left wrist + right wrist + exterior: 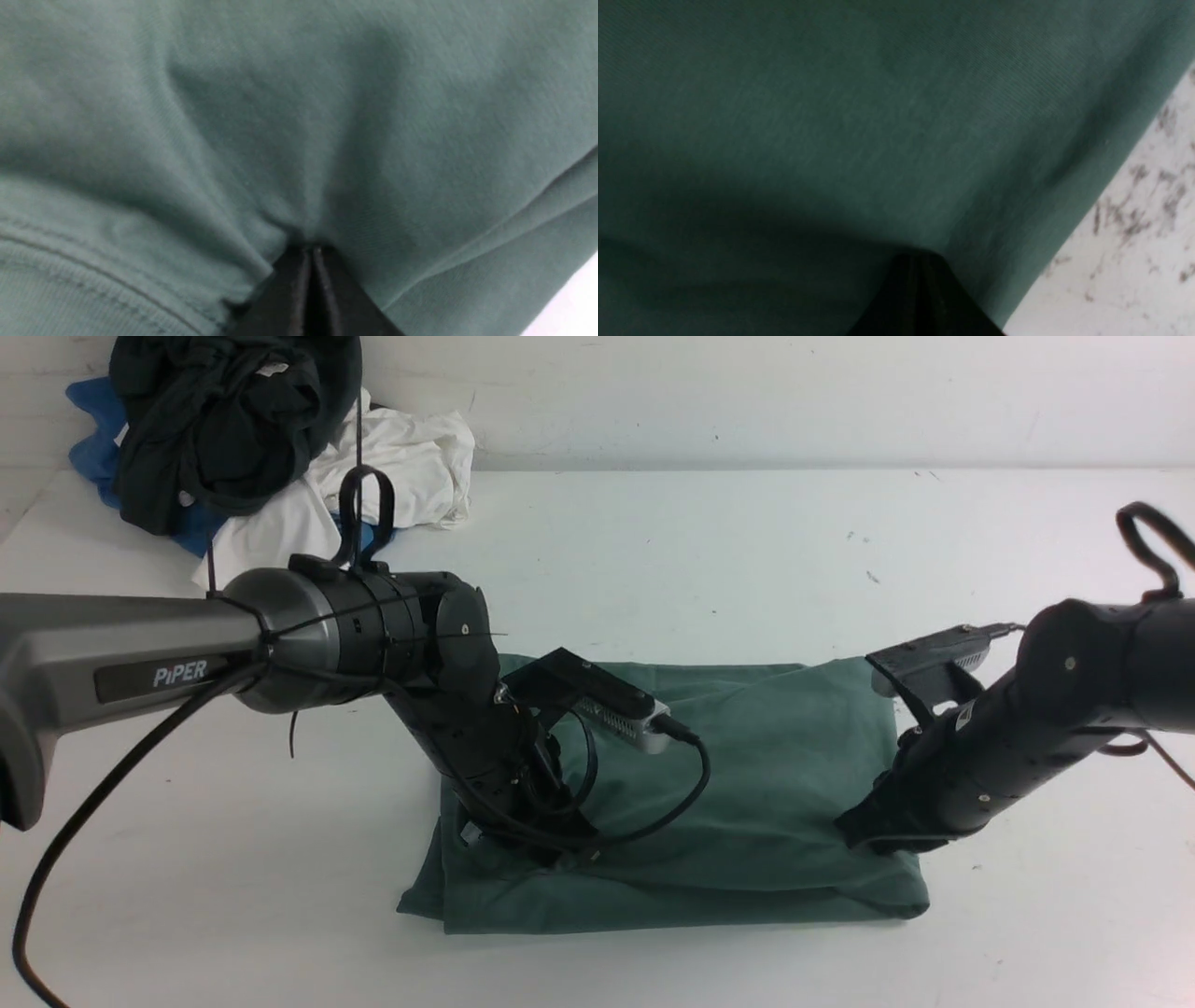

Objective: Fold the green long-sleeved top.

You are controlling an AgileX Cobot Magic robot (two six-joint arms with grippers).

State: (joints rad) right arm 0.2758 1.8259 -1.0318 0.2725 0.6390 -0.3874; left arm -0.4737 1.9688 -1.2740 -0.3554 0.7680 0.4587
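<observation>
Sage-green cotton, green long-sleeved top [747, 784], lay partly folded into a rectangle near counter [700, 541] front edge. Left gripper [310, 261] and right gripper [920, 266] both clamped on its fabric. Judged mid-task; further folds remaining.

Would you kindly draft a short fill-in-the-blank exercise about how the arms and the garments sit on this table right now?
1. Both arms reach down onto the ____ long-sleeved top.
2. The left gripper has its jaws ____ on a pinch of the fabric.
3. The pile of clothes lies at the table's far ____ corner.
4. The topmost garment of that pile is ____.

Missing words: green; shut; left; black
</observation>
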